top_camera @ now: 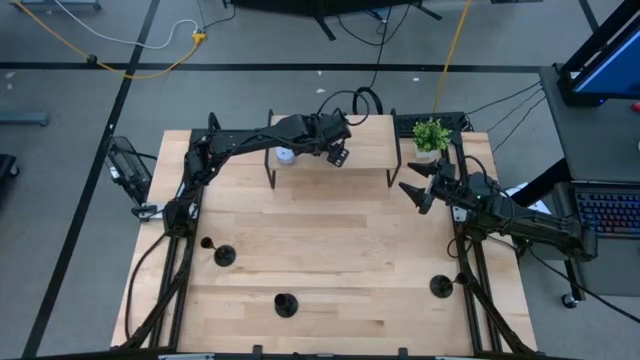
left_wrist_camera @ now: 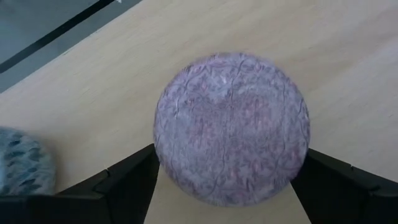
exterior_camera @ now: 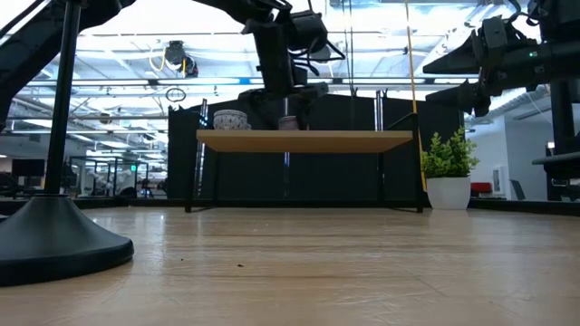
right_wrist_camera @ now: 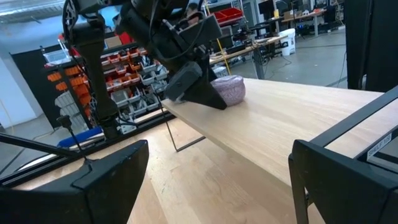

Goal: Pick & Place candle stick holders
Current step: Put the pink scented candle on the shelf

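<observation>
From above, my left hand [top_camera: 338, 152] hovers over the shelf [top_camera: 370, 145] at twelve o'clock; three candle stick holders [top_camera: 224, 256] wait untouched at six o'clock on the tabletop [top_camera: 340, 250]. Left wrist: fingers spread around a lilac tin [left_wrist_camera: 231, 128], seemingly releasing. Right hand [top_camera: 420, 190], open, idles at three o'clock. Next, reach down for a holder.

Lilac candle tin [left_wrist_camera: 231, 128] and white tin [top_camera: 284, 155] on raised shelf [top_camera: 370, 150]; potted plant [top_camera: 430, 136] beside shelf.

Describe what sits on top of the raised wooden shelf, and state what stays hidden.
On the raised shelf sit a lilac tin, between the left gripper fingers, and a pale tin beside it. The arm covers the shelf behind them.
</observation>
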Controlling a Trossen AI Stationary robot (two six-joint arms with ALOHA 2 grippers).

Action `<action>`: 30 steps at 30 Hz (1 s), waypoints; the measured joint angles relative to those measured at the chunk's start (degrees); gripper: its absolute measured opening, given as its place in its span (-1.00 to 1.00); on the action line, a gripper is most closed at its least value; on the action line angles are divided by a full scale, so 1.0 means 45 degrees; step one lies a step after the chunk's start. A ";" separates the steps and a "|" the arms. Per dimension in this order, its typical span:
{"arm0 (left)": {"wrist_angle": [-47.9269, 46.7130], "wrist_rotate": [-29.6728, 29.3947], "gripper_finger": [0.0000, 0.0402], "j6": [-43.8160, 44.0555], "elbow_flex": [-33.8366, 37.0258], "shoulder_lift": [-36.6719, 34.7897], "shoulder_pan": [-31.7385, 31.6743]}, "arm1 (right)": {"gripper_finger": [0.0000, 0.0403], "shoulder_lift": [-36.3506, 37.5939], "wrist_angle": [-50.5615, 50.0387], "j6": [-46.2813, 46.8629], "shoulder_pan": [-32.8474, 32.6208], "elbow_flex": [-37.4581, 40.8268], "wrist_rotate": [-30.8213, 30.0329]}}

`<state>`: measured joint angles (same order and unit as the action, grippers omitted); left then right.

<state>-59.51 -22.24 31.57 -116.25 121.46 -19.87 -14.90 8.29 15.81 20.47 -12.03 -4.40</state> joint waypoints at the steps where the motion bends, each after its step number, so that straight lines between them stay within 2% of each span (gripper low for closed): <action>1: -0.0162 -0.0021 0.67 0.0006 0.0002 -0.0036 0.0002 | 0.93 0.0000 0.0008 0.0000 0.0000 0.0000 0.0005; 10: -0.0524 -0.0066 0.50 0.0013 0.0002 -0.0319 0.0041 | 0.93 0.0000 0.0010 0.0000 0.0000 0.0000 0.0002; 22: -0.0327 -0.0118 0.50 0.0157 -0.0008 -0.1449 0.0316 | 0.93 -0.0005 0.0015 0.0010 0.0000 0.0000 -0.0009; 25: 0.0566 -0.0167 0.48 -0.0012 -0.0011 -0.1896 0.0401 | 0.93 -0.0008 0.0015 0.0008 0.0000 0.0000 0.0000; 30: 0.3242 0.0353 0.44 -0.1224 -0.0022 -0.2106 0.0533 | 0.93 -0.0034 0.0024 0.0005 0.0000 0.0000 0.0001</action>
<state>-44.92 -20.65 26.06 -116.36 111.98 -17.47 -15.05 8.40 15.84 20.47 -12.03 -4.40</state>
